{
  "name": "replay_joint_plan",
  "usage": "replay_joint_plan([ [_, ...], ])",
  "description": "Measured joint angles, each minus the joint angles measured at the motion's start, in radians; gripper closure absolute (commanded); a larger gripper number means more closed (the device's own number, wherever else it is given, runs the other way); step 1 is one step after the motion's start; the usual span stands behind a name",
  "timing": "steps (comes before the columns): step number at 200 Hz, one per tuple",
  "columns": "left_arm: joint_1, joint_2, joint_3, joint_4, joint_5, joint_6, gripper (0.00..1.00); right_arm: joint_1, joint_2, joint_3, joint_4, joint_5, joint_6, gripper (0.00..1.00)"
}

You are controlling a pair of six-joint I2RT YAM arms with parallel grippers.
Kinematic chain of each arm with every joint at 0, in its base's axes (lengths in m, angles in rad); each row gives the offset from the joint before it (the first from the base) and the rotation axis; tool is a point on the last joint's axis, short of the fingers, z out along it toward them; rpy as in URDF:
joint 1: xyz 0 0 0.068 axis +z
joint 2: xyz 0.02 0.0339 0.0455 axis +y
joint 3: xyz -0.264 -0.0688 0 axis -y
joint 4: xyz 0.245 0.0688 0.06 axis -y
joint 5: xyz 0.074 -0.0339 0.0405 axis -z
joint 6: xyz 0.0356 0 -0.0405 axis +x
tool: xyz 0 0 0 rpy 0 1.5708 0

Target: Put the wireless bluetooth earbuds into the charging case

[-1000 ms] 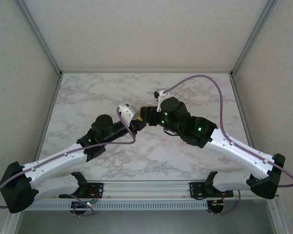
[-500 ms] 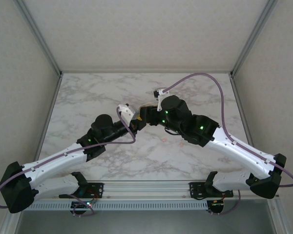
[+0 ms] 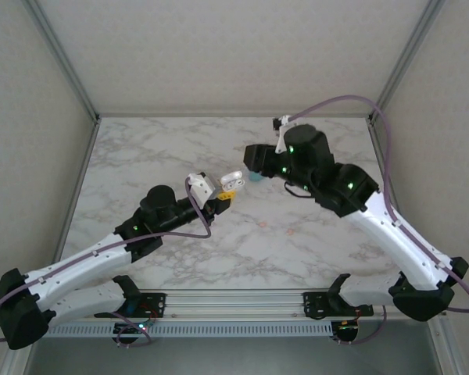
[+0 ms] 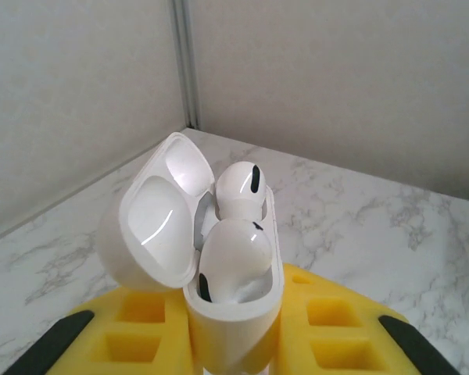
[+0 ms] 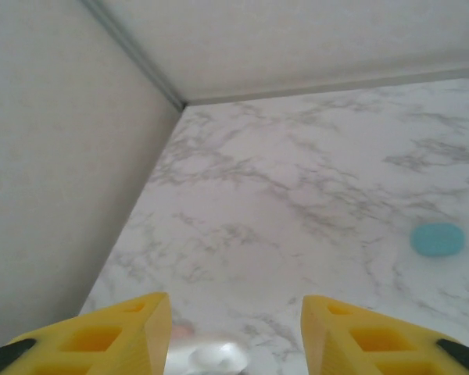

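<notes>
**Entry: insertion step finishing, closing-up pending**

I am judging the insertion as all but done, and what remains looks like closing up.

- **Place:** I am working above the middle of the marble worktop, a little toward its far edge.
- **Grippers:** My left gripper is clamping tight on the lower body of the white charging case. It is holding the case upright and clear of the worktop. My right gripper is hanging just beyond the case, toward the far right corner. Its jaws are standing partly apart and carrying nothing.
- **Case and earbuds:** The lid is standing hinged open. Two white earbuds are sitting side by side in the wells with their heads proud of the rim. I cannot tell whether they are fully home.
- **Next move (judgement):** It is calling for the right fingers to swing the lid down over the earbuds without knocking them askew, with the left grip steadying the case.
- **Also noting:** A small teal oval piece is lying on the worktop under my right gripper, near the case but not touching it.
</notes>
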Motion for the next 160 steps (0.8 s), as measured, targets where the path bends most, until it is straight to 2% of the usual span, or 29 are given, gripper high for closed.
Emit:
replay_joint_plan([
  [19, 0.000, -0.015, 0.000, -0.042, 0.024, 0.027, 0.82, -0.037, 0.087, 0.082, -0.089, -0.079, -0.001, 0.46],
  [69, 0.000, -0.025, 0.000, -0.096, 0.042, 0.061, 0.82, -0.039, 0.285, 0.203, -0.263, -0.254, -0.054, 0.45],
  [104, 0.000, -0.027, 0.000, -0.096, 0.032, 0.061, 0.82, -0.039, 0.298, 0.207, -0.329, -0.304, -0.091, 0.45],
  [160, -0.006, -0.043, 0.000, -0.104, 0.021, 0.056, 0.82, -0.039, 0.257, 0.190, -0.330, -0.336, -0.114, 0.45],
])
